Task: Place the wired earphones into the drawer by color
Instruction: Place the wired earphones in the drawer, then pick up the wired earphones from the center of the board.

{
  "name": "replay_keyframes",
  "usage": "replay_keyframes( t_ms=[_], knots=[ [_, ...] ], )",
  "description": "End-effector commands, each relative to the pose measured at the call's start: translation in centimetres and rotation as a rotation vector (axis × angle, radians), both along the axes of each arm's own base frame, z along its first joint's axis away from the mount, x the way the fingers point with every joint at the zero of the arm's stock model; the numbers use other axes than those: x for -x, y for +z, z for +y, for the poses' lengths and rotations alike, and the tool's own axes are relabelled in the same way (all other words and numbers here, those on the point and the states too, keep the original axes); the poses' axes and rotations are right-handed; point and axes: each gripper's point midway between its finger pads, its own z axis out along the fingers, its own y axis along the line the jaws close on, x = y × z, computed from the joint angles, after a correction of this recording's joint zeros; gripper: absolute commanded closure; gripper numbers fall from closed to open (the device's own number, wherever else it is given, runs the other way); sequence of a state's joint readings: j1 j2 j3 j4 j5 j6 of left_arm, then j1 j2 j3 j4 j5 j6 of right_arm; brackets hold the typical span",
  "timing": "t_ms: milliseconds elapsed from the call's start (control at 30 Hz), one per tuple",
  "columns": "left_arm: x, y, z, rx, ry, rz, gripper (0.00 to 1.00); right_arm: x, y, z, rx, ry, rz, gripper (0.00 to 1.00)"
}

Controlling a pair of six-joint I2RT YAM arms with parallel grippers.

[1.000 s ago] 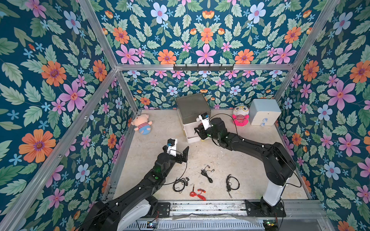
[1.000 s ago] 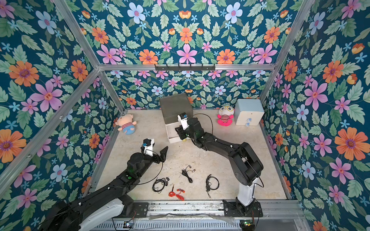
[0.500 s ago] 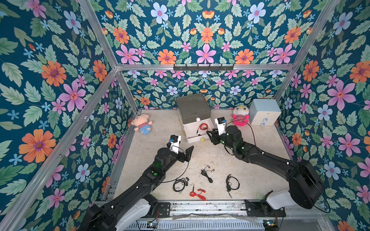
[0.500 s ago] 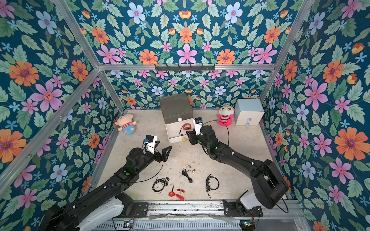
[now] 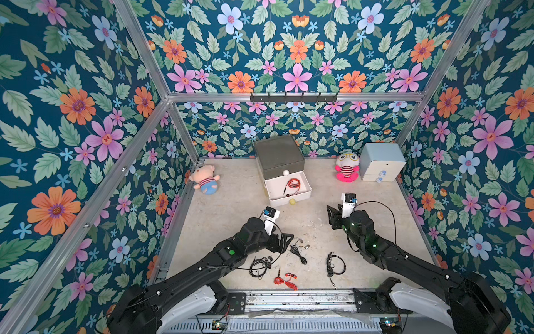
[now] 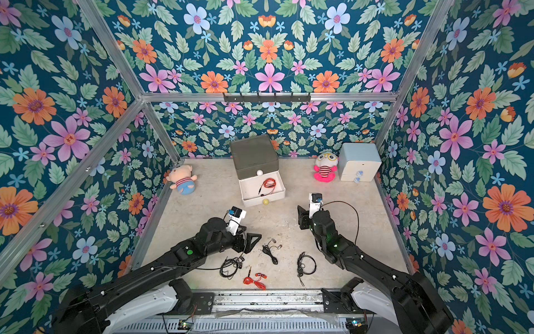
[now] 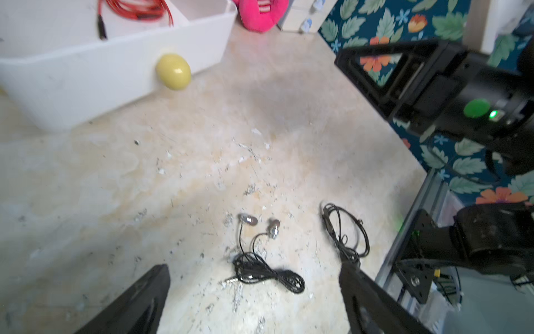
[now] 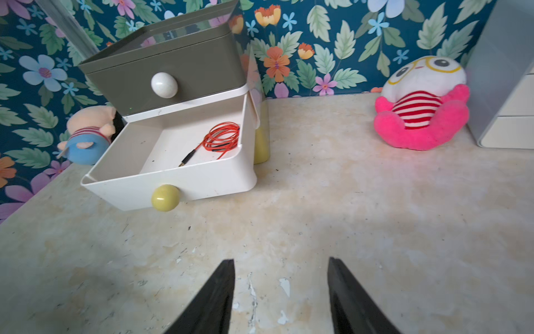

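The white drawer (image 5: 289, 196) with a yellow knob stands pulled out under a grey box, and one red-orange coil of wired earphones (image 5: 292, 184) lies inside it (image 8: 222, 138). On the floor near the front lie a black set with silver buds (image 5: 299, 251), two black bundles (image 5: 260, 264) (image 5: 335, 264) and a red set (image 5: 286, 280). My left gripper (image 5: 284, 240) is open and empty above and beside the silver-bud set (image 7: 265, 260), which lies beyond its fingertips (image 7: 156, 286). My right gripper (image 5: 332, 212) is open and empty over bare floor, right of the drawer (image 8: 173, 176).
A pig plush (image 5: 205, 180) lies at the back left. A pink plush (image 5: 346, 167) and a light blue cabinet (image 5: 381, 162) stand at the back right. Flowered walls close three sides and a metal rail (image 5: 289, 297) runs along the front.
My right gripper has drawn back from the drawer to the right and opened wider, leaving the red-orange earphones inside. My left gripper has come forward to the silver-bud black set.
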State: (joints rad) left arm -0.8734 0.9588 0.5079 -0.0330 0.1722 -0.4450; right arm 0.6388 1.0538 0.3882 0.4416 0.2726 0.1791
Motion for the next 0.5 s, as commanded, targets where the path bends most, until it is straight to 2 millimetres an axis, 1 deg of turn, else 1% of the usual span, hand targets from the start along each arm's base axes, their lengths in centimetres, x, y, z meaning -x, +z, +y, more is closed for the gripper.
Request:
replay_keyframes(
  t_ms=[0,200,400,467],
  knots=[
    [1.3,-2.0,0.9,-0.069,0.045,0.078,0.04,-0.4,1.2,-1.2,-0.016,-0.065,-0.084,0.44],
    [4.8,-3.4,1.0,-0.108,0.015,0.101,0.07,-0.3,0.5,-1.3,0.006,-0.064,-0.074,0.43],
    [7.8,-5.0,0.7,-0.176,-0.019,0.094,0.08,-0.1,0.7,-1.3,-0.002,-0.059,-0.075,0.43],
    [8.9,-5.6,0.3,-0.206,-0.049,0.088,0.1,0.0,0.9,-1.4,-0.007,-0.058,-0.082,0.43]
  ],
)
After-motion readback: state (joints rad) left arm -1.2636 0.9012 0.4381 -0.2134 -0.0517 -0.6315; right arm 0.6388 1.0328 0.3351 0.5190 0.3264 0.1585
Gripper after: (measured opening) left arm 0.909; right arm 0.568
